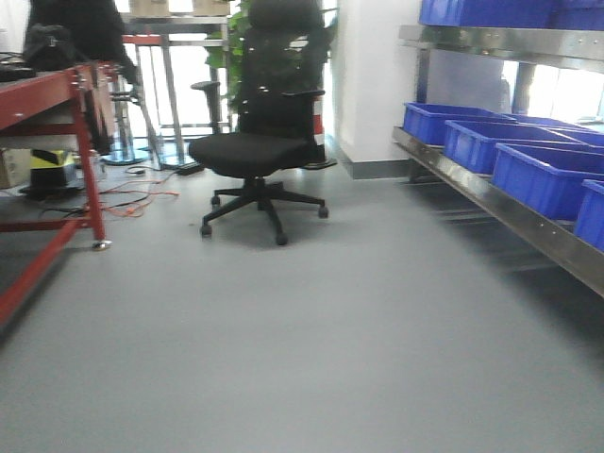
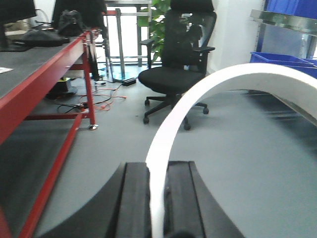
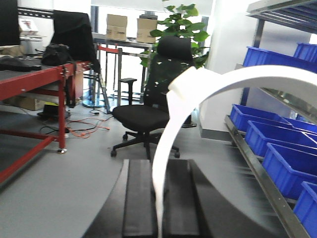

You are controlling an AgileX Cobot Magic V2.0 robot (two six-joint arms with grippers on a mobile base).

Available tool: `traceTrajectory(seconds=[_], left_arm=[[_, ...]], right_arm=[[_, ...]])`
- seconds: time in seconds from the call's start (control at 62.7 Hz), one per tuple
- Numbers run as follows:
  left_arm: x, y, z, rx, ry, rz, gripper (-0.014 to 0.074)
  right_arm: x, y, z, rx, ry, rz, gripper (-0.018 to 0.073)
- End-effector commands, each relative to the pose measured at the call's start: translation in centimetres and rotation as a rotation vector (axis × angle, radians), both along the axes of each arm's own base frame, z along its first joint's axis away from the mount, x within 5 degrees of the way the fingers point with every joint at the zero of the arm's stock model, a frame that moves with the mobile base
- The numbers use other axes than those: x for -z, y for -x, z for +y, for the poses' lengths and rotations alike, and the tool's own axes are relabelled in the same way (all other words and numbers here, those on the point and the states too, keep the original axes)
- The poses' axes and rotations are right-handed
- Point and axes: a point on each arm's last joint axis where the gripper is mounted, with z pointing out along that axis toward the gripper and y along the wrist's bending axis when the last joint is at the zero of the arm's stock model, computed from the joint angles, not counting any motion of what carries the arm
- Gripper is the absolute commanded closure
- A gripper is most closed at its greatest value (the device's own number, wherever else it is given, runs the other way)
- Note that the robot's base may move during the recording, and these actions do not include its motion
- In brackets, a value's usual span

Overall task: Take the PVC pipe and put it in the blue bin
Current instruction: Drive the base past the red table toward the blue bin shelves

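Observation:
In the left wrist view a white curved PVC pipe (image 2: 198, 94) arcs up and off to the right. Its lower end is clamped between the black fingers of my left gripper (image 2: 157, 171), which is shut on it. The right wrist view shows a similar white curved PVC pipe (image 3: 208, 82), with my right gripper (image 3: 159, 171) shut on its lower end. Blue bins (image 1: 543, 175) sit in a row on the low steel shelf at the right, also seen as blue bins (image 3: 287, 166) in the right wrist view. Neither gripper shows in the front view.
A black office chair (image 1: 260, 151) stands ahead on the grey floor. At the left is a red-framed workbench (image 1: 57, 104), with orange cables (image 1: 137, 198) on the floor beside it. The steel shelf rail (image 1: 510, 217) runs along the right. More blue bins (image 1: 510, 11) sit on an upper shelf.

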Motion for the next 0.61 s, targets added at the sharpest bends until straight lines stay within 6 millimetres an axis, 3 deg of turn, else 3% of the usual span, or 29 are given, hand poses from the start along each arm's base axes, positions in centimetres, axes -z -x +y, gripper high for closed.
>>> traceTrajectory(seconds=[0.0, 0.59], left_arm=[[-0.23, 0.07, -0.01, -0.003, 0.007, -0.026, 0.0707], [-0.23, 0.07, -0.01, -0.003, 0.007, -0.026, 0.0707]], right_arm=[[-0.33, 0.1, -0.07, 0.007, 0.005, -0.037, 0.0718], [-0.33, 0.1, -0.07, 0.007, 0.005, -0.037, 0.0718]])
